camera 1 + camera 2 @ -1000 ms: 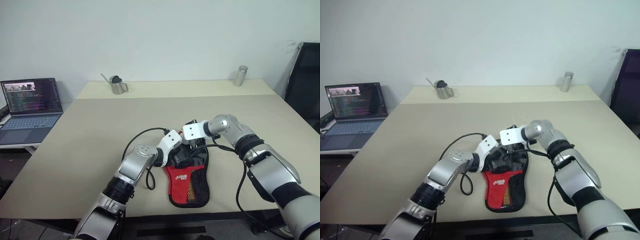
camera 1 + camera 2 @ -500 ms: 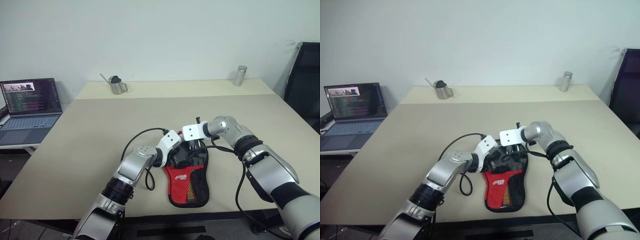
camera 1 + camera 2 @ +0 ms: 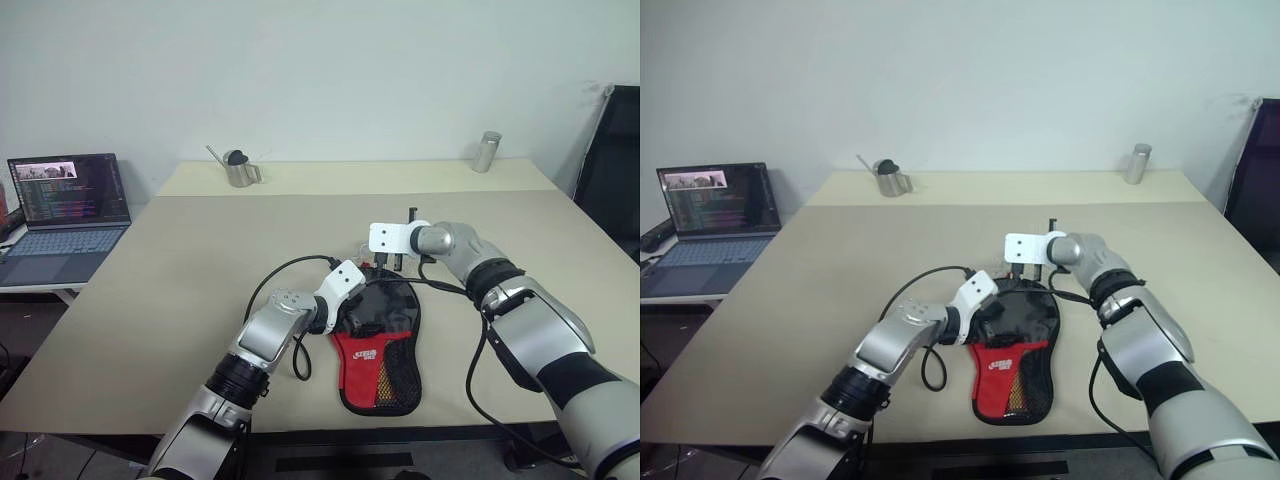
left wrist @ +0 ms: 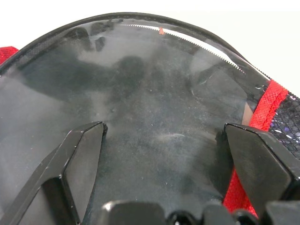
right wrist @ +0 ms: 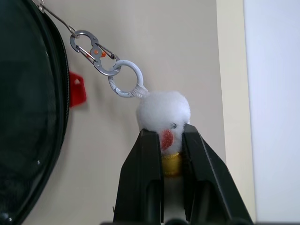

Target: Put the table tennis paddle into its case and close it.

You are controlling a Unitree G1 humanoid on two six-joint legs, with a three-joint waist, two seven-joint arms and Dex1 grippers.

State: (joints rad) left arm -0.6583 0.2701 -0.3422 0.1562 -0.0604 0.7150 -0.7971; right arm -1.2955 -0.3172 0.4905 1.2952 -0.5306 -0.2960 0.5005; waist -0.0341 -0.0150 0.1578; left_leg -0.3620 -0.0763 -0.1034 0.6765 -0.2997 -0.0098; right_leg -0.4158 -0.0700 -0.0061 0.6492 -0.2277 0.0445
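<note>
Fluffy white pom-pom (image 5: 163, 112) sits clenched in the right tool (image 5: 164, 143); the left tool (image 4: 164, 154), spread wide, straddles the case (image 4: 154, 93).

The beige desk (image 3: 200, 250) carries the case (image 3: 378, 345) near its front edge — a metal jug (image 3: 238, 170) and a can (image 3: 486, 152) stand at the back.

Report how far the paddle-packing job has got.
Done: the case lies flat on the table, seemingly with the paddle inside behind its clear panel. In hand: the right gripper pinches the pom-pom charm; the open left gripper steadies the case. Left: finishing the zip.
</note>
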